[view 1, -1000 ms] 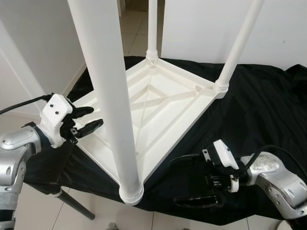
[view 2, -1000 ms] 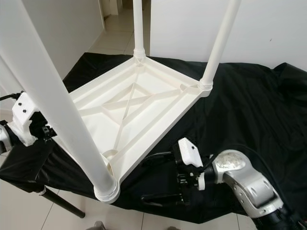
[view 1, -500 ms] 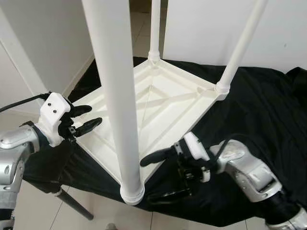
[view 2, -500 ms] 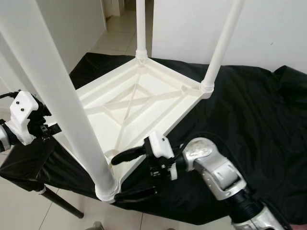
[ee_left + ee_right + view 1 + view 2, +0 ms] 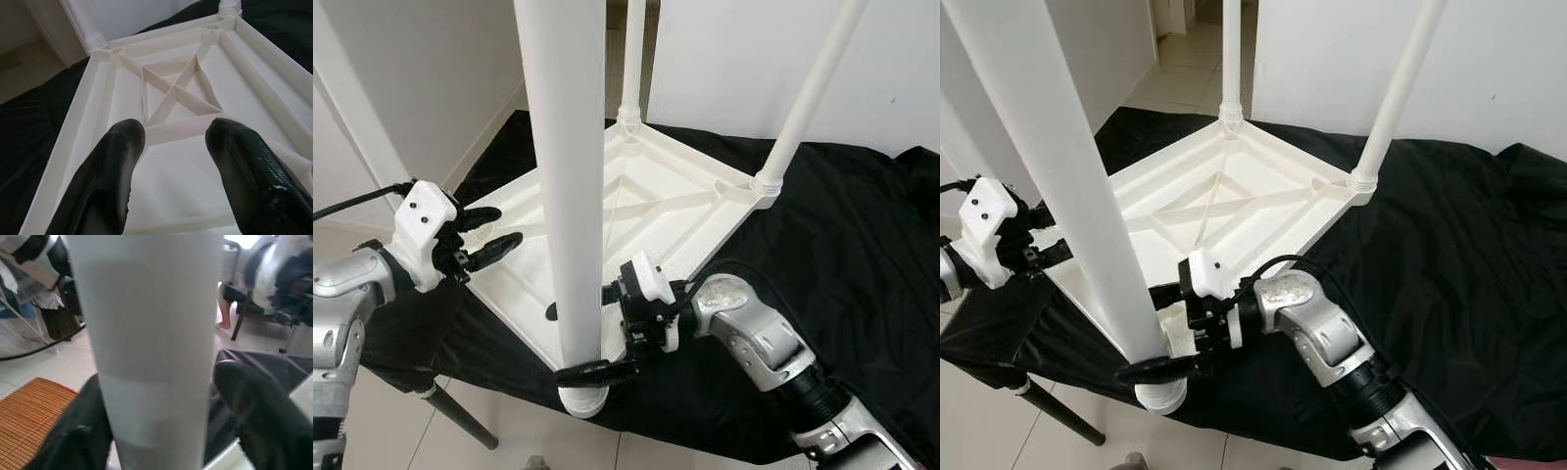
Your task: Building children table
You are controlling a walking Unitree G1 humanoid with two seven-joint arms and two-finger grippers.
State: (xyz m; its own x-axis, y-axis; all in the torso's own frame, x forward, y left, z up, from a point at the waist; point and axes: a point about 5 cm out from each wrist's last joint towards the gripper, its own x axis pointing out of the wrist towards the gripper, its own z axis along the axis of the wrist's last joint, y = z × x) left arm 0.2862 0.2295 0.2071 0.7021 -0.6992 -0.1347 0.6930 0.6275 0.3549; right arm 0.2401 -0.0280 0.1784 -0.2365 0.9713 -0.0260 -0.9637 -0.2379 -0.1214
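Note:
A white children's table (image 5: 646,211) lies upside down on a black cloth (image 5: 847,245). Legs stand up from its near corner (image 5: 570,147), far corner (image 5: 632,59) and right corner (image 5: 808,88). My right gripper (image 5: 573,341) is open low on the near leg, one finger in front and one behind. In the right wrist view the leg (image 5: 146,333) stands between the fingers (image 5: 80,435), with a small gap on one side. Open and holding nothing, my left gripper (image 5: 509,225) hovers at the table's left edge, pointing over the ribbed underside (image 5: 171,98).
The cloth-covered stand has a dark metal leg (image 5: 460,421) over the tiled floor at the lower left. White walls stand behind, with a doorway at the far end. The right wrist view shows an orange mat (image 5: 29,416) and a person's bare foot (image 5: 224,323) by furniture.
My right gripper has swung left from over the black cloth to the near leg, and its fingers now straddle the leg. The left gripper has barely moved.

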